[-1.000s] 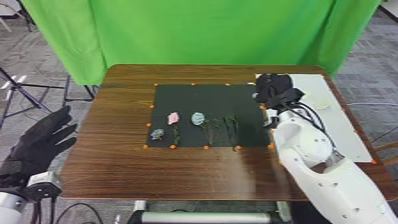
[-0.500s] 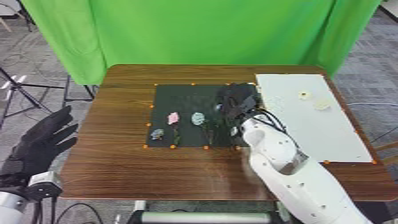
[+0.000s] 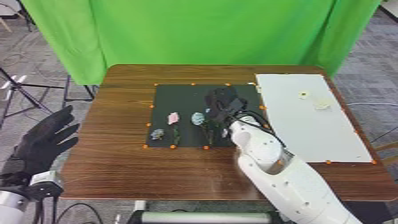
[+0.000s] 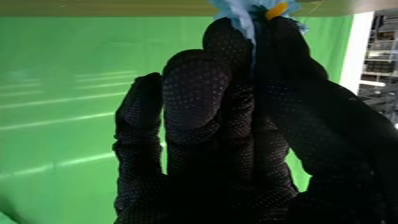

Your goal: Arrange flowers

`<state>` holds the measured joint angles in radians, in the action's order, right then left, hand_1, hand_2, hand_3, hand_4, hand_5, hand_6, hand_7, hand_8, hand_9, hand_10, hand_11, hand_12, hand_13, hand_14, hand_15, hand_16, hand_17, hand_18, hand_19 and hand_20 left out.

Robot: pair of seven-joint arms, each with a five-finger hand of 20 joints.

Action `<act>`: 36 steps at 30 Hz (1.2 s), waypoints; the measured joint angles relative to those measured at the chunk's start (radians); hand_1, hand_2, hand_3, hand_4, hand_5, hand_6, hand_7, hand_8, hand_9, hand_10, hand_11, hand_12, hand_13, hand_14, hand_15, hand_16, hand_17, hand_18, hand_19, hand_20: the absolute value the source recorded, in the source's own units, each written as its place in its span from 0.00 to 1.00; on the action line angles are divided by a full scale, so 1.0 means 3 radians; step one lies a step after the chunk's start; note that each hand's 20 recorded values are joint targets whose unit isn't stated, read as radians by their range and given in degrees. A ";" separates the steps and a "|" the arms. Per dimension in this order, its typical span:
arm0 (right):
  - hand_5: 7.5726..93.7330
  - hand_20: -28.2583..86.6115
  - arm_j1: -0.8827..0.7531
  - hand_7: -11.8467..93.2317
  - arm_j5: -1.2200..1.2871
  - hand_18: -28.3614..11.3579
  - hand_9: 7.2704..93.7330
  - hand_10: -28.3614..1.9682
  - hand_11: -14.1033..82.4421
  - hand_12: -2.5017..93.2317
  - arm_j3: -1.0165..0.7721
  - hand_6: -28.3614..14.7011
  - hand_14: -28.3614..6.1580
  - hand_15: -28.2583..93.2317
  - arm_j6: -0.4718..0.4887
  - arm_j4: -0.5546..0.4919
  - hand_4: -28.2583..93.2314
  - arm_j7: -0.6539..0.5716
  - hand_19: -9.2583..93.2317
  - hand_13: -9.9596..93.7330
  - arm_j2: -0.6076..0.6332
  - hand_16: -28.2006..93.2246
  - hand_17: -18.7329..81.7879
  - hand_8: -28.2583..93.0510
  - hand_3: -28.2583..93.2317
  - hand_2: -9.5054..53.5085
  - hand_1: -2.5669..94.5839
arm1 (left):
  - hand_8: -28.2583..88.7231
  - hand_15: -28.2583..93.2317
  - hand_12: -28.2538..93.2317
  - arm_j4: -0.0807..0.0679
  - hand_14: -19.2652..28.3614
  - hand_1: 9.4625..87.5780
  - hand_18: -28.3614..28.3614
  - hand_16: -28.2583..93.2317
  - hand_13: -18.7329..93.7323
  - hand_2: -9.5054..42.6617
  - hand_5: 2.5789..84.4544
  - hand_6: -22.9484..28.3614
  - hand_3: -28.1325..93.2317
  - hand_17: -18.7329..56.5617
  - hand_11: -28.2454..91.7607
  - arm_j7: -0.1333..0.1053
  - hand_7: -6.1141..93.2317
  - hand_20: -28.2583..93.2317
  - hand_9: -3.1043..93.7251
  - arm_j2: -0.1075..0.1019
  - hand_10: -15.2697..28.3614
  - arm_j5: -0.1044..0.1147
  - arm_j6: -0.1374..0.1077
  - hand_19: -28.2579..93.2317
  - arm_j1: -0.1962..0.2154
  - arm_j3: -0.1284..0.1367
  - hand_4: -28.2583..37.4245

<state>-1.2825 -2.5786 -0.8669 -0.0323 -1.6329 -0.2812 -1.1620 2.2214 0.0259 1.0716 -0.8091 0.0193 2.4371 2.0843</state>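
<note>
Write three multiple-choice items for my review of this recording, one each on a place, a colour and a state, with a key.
1. Where does the pink flower lie?
A) On the white sheet
B) On the dark mat
C) In the left hand

2. What colour are the blooms on the white sheet?
A) Deep red
B) Purple
C) Pale yellow

3. What is the state of the right hand?
A) Pinching a blue bloom
B) Flat on the white sheet
C) Curled and empty

Key:
1 B: its head and stem lie on the dark surface.
2 C: both blooms there look pale yellow.
3 A: blue petals show between its fingertips and thumb.
</note>
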 measured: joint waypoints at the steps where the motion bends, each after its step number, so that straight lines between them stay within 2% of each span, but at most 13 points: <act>1: 0.65 0.67 0.0003 0.62 -0.0011 0.26 0.85 0.75 0.39 0.58 0.0000 0.73 0.77 0.71 -0.0002 0.0013 0.00 -0.0002 0.83 0.81 0.0000 0.56 0.44 0.25 0.90 0.00 0.54 | 0.17 0.36 0.41 0.0000 0.64 0.18 0.83 0.30 0.28 0.17 0.24 0.46 0.81 0.08 0.31 0.0000 0.24 0.30 0.22 -0.0001 0.56 0.0000 0.0000 0.53 0.0000 0.0000 0.01; 12: 0.63 0.67 -0.0003 0.61 -0.0112 0.25 0.82 0.75 0.38 0.57 -0.0033 0.71 0.74 0.72 0.0069 0.0040 0.00 -0.0014 0.82 0.78 0.0001 0.55 0.42 0.24 0.90 0.00 0.51 | 0.17 0.36 0.41 -0.0002 0.64 0.18 0.83 0.30 0.28 0.17 0.24 0.46 0.81 0.08 0.31 0.0004 0.24 0.30 0.22 -0.0004 0.56 0.0001 0.0001 0.53 -0.0001 -0.0001 0.01; 26: 0.62 0.68 -0.0043 0.60 -0.0108 0.24 0.80 0.73 0.37 0.56 -0.0067 0.70 0.69 0.76 0.0199 -0.0002 0.00 -0.0015 0.81 0.76 0.0001 0.49 0.40 0.24 0.89 0.00 0.47 | 0.17 0.36 0.41 -0.0004 0.64 0.18 0.83 0.30 0.28 0.18 0.24 0.46 0.81 0.08 0.31 0.0017 0.24 0.30 0.22 -0.0004 0.56 0.0001 0.0002 0.53 -0.0008 0.0000 0.01; 36: 0.61 0.69 -0.0073 0.59 -0.0106 0.24 0.76 0.70 0.44 0.51 -0.0107 0.69 0.69 0.77 0.0239 -0.0055 0.00 -0.0012 0.81 0.75 0.0005 0.47 0.39 0.25 0.88 0.00 0.45 | 0.17 0.36 0.41 -0.0013 0.64 0.18 0.83 0.30 0.28 0.18 0.24 0.46 0.81 0.08 0.31 0.0020 0.24 0.30 0.22 -0.0033 0.56 0.0002 0.0006 0.53 -0.0008 0.0000 0.01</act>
<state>-1.3044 -2.6103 -0.8991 0.0394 -1.6493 -0.2848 -1.1605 2.2174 0.0318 1.0618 -0.8086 0.0211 2.4346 2.0844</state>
